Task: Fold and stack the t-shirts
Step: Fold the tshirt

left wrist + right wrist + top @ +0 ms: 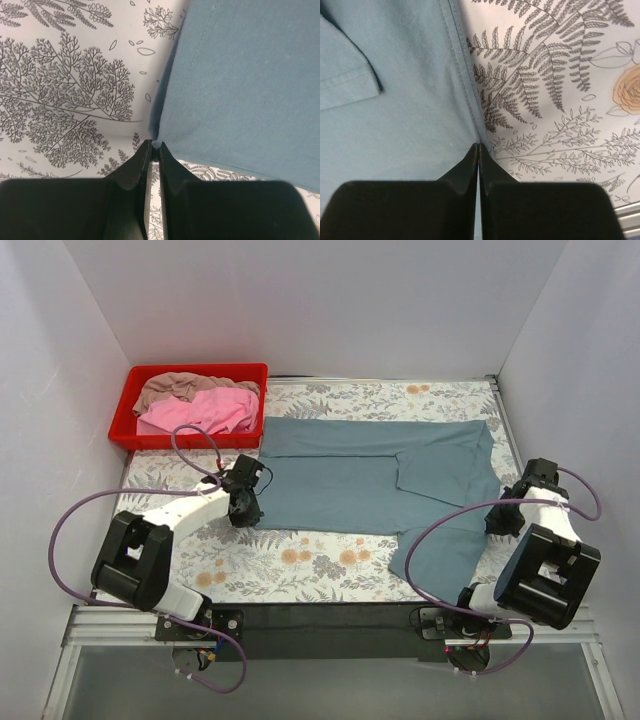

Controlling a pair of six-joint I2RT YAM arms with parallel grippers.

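On the near part of the bench (300, 560), which has a flower and fern pattern, one end of the blue-grey t-shirt (350, 475) reaches toward 5 o'clock, close to the right arm's base. The rest of this shirt lies flat across the middle of the bench, its long side going from 9 o'clock to 3 o'clock, with a flap folded over its upper part.

The left pincer (243, 505) is at the 9 o'clock edge of the shirt. In its wrist view the two black fingers (135, 170) are closed, and the cloth's edge is pinched between their tips. The right pincer (505, 515) is at the 3 o'clock edge. Its fingers (462, 170) are pressed together too, and the stitched hem runs straight into their tips, so it grips the same shirt.

Farther away, at 10 o'clock, the red tray (125, 425) stands just beside the shirt's far corner. The pink t-shirt (205, 412) lies crumpled in it, and the beige t-shirt (175, 388) is bunched behind it at the tray's far side.
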